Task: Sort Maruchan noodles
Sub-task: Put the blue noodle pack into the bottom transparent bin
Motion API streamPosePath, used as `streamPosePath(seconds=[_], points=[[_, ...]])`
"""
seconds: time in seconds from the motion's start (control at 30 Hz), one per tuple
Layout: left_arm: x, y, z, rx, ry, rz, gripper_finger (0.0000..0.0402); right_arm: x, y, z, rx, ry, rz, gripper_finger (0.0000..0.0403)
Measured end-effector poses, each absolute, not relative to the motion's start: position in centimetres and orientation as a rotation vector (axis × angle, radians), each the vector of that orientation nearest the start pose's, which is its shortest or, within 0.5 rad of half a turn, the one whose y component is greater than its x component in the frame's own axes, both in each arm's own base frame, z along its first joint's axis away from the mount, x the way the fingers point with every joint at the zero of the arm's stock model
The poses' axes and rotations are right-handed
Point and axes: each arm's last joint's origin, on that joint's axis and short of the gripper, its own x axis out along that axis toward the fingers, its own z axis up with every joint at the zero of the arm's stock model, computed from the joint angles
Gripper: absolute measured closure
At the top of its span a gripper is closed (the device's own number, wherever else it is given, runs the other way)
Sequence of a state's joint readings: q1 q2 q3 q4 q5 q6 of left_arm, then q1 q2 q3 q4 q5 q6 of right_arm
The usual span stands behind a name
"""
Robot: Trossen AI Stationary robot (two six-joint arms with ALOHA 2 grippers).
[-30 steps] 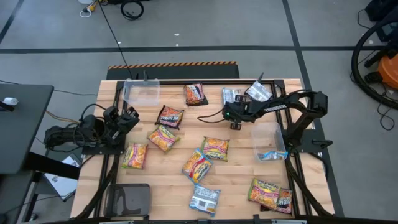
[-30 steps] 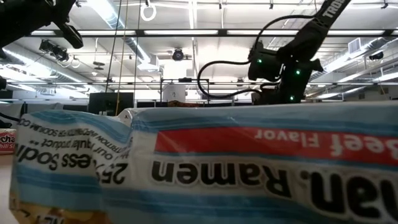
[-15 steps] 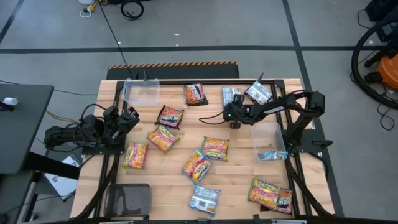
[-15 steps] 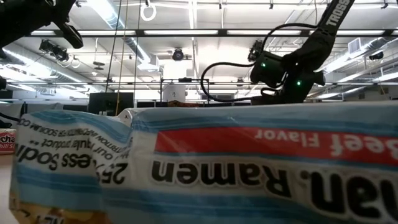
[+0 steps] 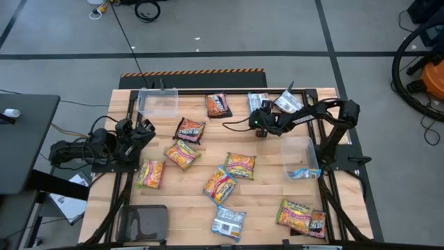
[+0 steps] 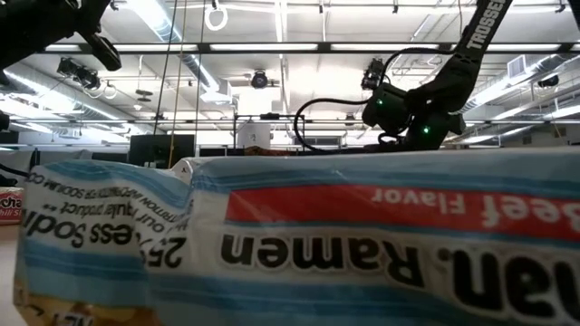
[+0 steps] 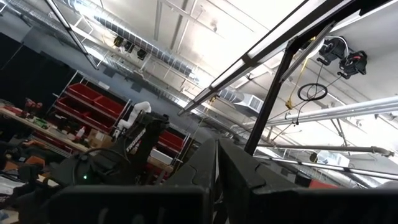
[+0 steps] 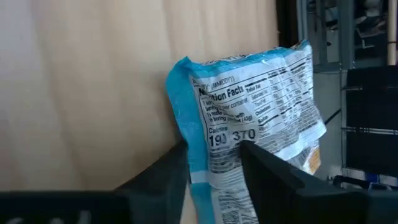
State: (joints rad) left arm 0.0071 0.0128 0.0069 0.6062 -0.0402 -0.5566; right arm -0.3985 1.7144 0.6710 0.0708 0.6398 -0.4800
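The right end effector point(image 5: 258, 119) is positioned over the far side of the bench point(image 5: 270, 201), directly at a blue-silver packet point(image 5: 257, 105). In the right wrist view, its two dark fingers point(image 8: 273, 180) are spread apart on either side of one edge of this packet point(image 8: 255, 118), which lies flat on the wood with its nutrition label facing up. The fingers are released, and contact with the packet cannot be confirmed.

A second blue-silver packet point(image 5: 287, 103) lies just beside the first, near the far right corner. A clear bin point(image 5: 302, 158) at the right edge holds one blue packet point(image 5: 302, 173). A second clear bin point(image 5: 158, 101) stands at the far left.

The remaining noodles are spread across the bench:
- brown packets point(image 5: 218, 105) toward the far side;
- orange packets point(image 5: 240, 165) in the middle.

The left end effector point(image 5: 142, 132) rests at the left edge of the bench, with its fingers point(image 7: 239, 174) close together and pointing up at the ceiling.

In the low view, one blue packet point(image 6: 362, 244) fills the foreground.
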Motion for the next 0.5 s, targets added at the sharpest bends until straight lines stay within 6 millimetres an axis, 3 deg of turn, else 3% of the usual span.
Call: streamPosePath(seconds=[0.23,0.37,0.5], points=[[8.1,0.2,22.0,-0.55,-0.597,-0.122,0.0377,25.4,-12.8,11.4,-0.522,1.209,-0.691,0.0388],[8.1,0.2,22.0,-0.549,-0.597,-0.122,0.0377,24.8,-12.4,13.2,-0.477,1.214,-0.646,0.0394],[8.1,0.2,22.0,-0.55,-0.597,-0.122,0.0377,24.2,-11.9,17.2,-0.431,1.262,-0.532,0.0397]])
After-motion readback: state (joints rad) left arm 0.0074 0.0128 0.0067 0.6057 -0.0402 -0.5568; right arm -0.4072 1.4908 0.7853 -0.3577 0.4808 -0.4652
